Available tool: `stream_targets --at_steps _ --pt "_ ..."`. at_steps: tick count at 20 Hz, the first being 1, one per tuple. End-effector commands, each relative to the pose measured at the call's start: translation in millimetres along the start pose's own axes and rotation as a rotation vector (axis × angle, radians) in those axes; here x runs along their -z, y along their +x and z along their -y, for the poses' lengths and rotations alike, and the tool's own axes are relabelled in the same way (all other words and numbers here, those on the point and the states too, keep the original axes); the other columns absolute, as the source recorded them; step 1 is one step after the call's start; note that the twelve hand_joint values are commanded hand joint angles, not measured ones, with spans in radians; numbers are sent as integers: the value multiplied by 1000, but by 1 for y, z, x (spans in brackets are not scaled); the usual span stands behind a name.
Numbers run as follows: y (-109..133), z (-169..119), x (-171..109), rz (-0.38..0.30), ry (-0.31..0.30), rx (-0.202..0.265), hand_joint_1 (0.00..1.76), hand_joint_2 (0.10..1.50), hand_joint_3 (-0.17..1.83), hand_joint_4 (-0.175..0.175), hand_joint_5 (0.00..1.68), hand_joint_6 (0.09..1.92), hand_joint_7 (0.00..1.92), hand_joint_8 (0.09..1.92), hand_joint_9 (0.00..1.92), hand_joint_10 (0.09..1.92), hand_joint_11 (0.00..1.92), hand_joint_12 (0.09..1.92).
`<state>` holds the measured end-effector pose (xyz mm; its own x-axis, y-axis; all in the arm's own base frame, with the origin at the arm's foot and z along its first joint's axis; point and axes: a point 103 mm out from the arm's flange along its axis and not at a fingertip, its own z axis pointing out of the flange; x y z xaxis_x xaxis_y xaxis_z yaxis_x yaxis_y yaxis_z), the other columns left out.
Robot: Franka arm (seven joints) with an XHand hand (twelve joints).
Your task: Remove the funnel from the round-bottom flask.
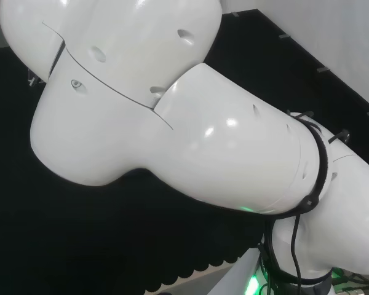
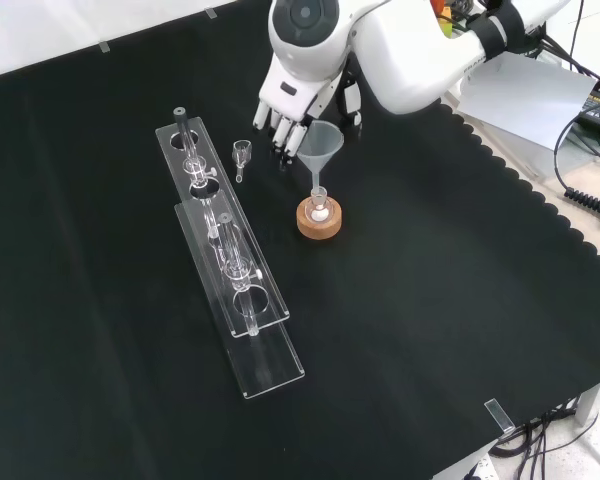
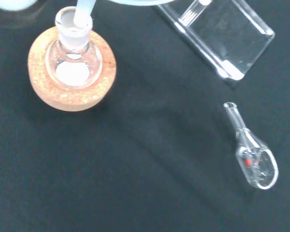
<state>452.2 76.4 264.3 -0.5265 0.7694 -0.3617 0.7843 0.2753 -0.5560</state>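
In the front view a clear funnel (image 2: pixel 321 143) stands with its stem in the neck of a small round-bottom flask (image 2: pixel 320 207), which rests on a cork ring (image 2: pixel 319 224). The black and white hand (image 2: pixel 285 100) hangs just left of and behind the funnel's rim, fingers pointing down. Whether a finger touches the rim I cannot tell. The wrist view looks down on the flask (image 3: pixel 73 55) with white contents, its cork ring (image 3: pixel 72 96) and the funnel's stem (image 3: pixel 82 12) in the neck.
A small glass piece (image 2: pixel 242 154) lies left of the hand, also seen in the wrist view as a small glass piece (image 3: pixel 253 162). Two long clear racks (image 2: pixel 242 290) with glassware lie left of the flask. The arm's white links (image 1: pixel 172 110) dominate the head view.
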Motion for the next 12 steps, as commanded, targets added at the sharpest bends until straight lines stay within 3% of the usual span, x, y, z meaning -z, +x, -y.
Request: stream_targets --at_steps 1,12 --pt "-9 18 11 38 11 -26 724 747 393 25 723 746 682 611 1102 359 695 1251" --pt "-41 47 29 24 -5 -105 723 744 401 24 713 753 672 622 1103 360 691 1256"
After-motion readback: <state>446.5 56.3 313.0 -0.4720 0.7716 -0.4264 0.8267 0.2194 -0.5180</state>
